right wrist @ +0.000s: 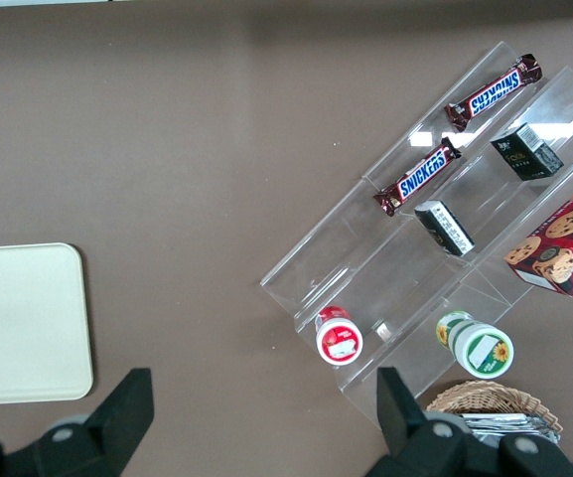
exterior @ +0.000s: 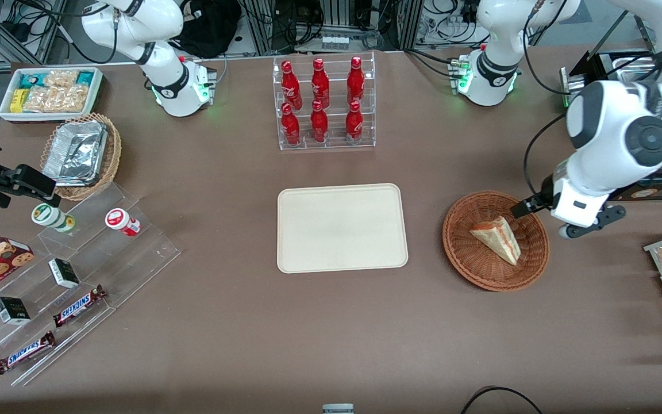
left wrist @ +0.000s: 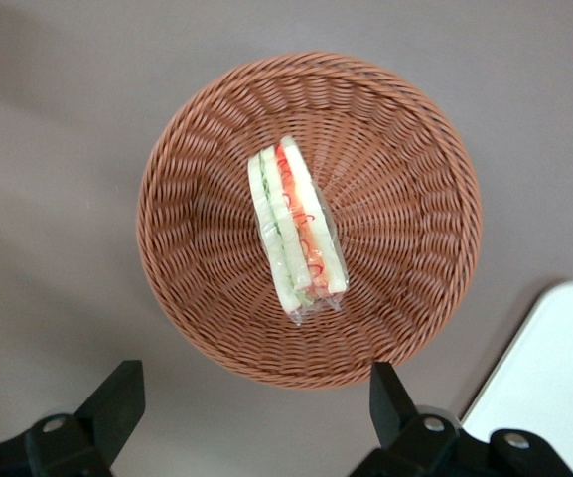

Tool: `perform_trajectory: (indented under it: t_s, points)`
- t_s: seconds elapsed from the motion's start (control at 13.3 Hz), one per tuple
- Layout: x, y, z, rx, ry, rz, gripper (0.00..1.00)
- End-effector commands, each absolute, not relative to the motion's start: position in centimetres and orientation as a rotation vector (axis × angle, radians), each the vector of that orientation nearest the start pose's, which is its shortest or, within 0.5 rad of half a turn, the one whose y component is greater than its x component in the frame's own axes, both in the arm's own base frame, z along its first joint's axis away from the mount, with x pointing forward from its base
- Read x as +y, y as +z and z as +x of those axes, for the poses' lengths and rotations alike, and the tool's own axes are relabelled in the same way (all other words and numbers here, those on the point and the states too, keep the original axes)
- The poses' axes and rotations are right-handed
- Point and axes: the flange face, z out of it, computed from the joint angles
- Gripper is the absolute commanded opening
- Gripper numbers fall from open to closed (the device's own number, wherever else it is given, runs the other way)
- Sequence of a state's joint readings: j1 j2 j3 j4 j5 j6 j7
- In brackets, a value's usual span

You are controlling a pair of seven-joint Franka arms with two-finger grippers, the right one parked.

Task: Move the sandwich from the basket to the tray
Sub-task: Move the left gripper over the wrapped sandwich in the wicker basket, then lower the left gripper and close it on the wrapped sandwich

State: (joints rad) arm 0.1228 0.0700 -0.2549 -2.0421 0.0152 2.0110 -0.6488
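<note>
Sandwich [left wrist: 297,234] lies in basket [left wrist: 415,199] below open end effector [left wrist: 256,407].

A brown table [exterior: 331,333] carries the cream tray [exterior: 342,227] at its middle, the basket [exterior: 480,270] beside it toward the working arm's end, and a rack of red bottles [exterior: 324,103] farther from the camera. The gripper [left wrist: 251,402] hangs above the basket, fingers apart.

tray [left wrist: 554,368]: cut off at frame edge, only one corner showing
gripper [left wrist: 251,402]: fingertips visible, body mostly cropped out
</note>
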Motion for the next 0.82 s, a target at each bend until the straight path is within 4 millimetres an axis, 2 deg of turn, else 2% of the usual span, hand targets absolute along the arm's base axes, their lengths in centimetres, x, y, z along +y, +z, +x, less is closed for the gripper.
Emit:
perform_trajectory:
  t_s: [0.0, 0.22, 0.45, 0.75]
  points:
    - [-7.9, 38.6, 53.2, -1.079, 0.096, -2.915, 1.00]
    - [-8.3, 35.3, 52.3, -1.205, 0.029, -2.896, 1.00]
    - [-8.3, 32.8, 52.4, -1.235, 0.065, -2.880, 1.00]
    - [-8.3, 30.6, 53.1, -1.260, 0.047, -2.899, 1.00]
